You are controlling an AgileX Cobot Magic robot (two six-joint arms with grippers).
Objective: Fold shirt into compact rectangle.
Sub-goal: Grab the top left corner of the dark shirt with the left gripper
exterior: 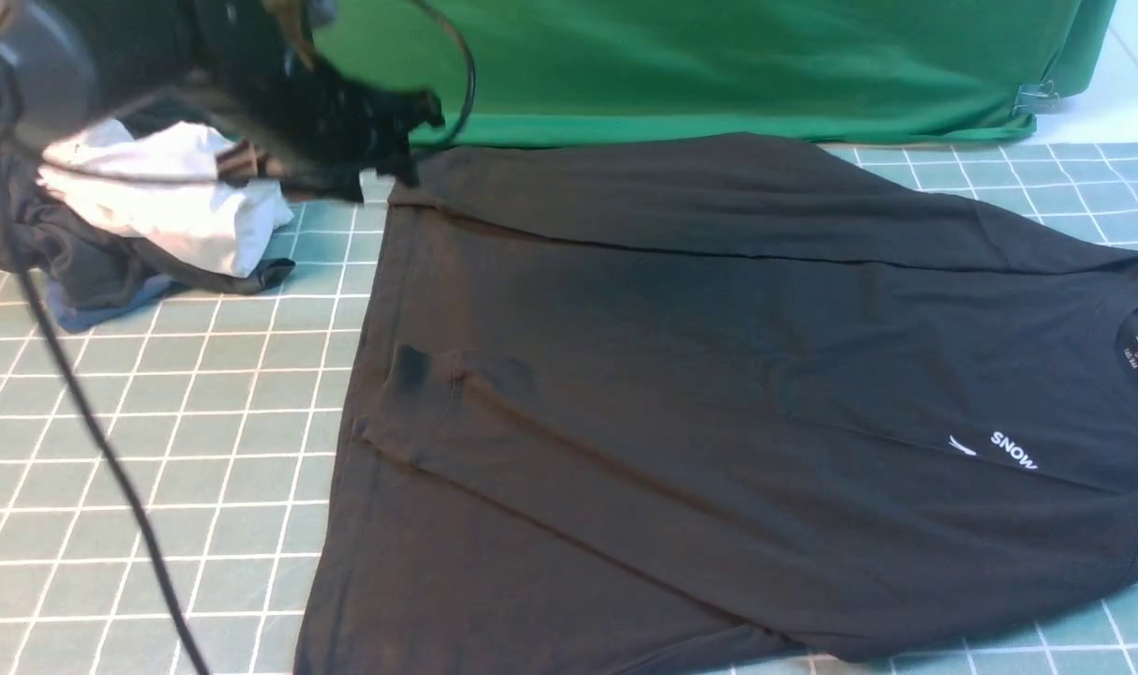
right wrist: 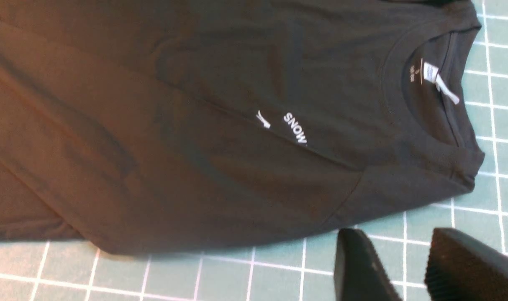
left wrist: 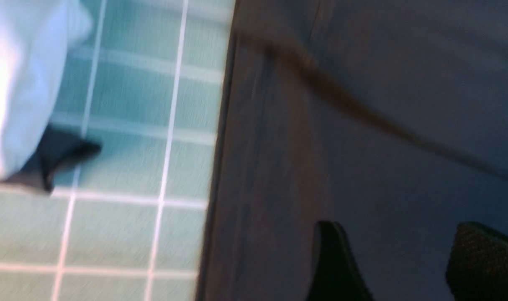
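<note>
**Big black T-shirt (exterior: 719,375) lying flat on a teal surface (exterior: 157,450) with a white grid, collar to the right, hem to the left**

A bright green backdrop cloth (exterior: 719,66) hangs along the far edge, and the shirt's far side stops just short of it, with a fold line running along that side. A heap of white, dark grey and blue clothes (exterior: 157,206) sits far left near the hem corner, and closer in from it there's just bare grid. The left end effector (left wrist: 396,238) hangs over the hem side, fingers apart, holding nothing. The right end effector (right wrist: 398,242) is over bare grid beside the collar end, also apart and empty. The shirt's near edge runs out of the front view.
</note>
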